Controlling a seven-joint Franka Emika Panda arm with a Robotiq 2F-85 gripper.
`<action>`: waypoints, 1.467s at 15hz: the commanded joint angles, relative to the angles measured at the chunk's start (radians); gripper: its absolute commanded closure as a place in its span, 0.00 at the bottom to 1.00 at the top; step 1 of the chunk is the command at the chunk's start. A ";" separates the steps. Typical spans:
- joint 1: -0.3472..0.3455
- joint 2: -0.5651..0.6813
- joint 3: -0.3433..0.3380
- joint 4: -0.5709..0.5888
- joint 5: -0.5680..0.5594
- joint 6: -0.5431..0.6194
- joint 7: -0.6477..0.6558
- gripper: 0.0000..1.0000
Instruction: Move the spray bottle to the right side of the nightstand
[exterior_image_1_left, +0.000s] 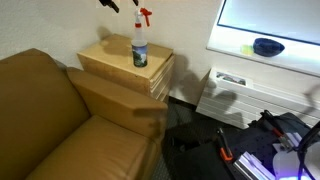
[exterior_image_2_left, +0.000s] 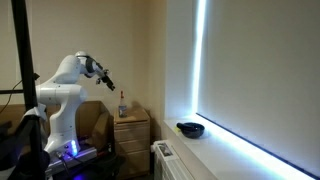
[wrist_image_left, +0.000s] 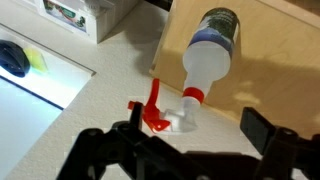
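Observation:
The spray bottle (exterior_image_1_left: 140, 46) stands upright on the front part of the nightstand (exterior_image_1_left: 118, 62), a light tan cabinet with grooved drawer fronts. It is whitish with a dark label and a red-and-white trigger head. My gripper (exterior_image_1_left: 122, 4) hangs open just above it at the top edge of the frame, empty. In an exterior view the gripper (exterior_image_2_left: 106, 81) is up and to the left of the bottle (exterior_image_2_left: 123, 104) on the nightstand (exterior_image_2_left: 131, 131). The wrist view looks down on the bottle (wrist_image_left: 212, 50), its trigger head between my open fingers (wrist_image_left: 195, 135), with the nightstand top (wrist_image_left: 275, 70) below.
A brown leather sofa (exterior_image_1_left: 50, 120) presses against the nightstand's side. A white low unit (exterior_image_1_left: 245, 95) stands beyond it under a window sill holding a dark bowl (exterior_image_1_left: 267, 46). The wall is close behind the nightstand. Cables and gear lie on the floor (exterior_image_1_left: 250, 150).

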 joint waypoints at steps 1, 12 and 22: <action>-0.066 -0.041 -0.039 0.046 0.033 -0.033 0.069 0.00; -0.441 -0.129 0.012 0.268 0.425 -0.029 -0.223 0.00; -0.523 -0.095 0.124 0.239 0.667 -0.009 -0.390 0.00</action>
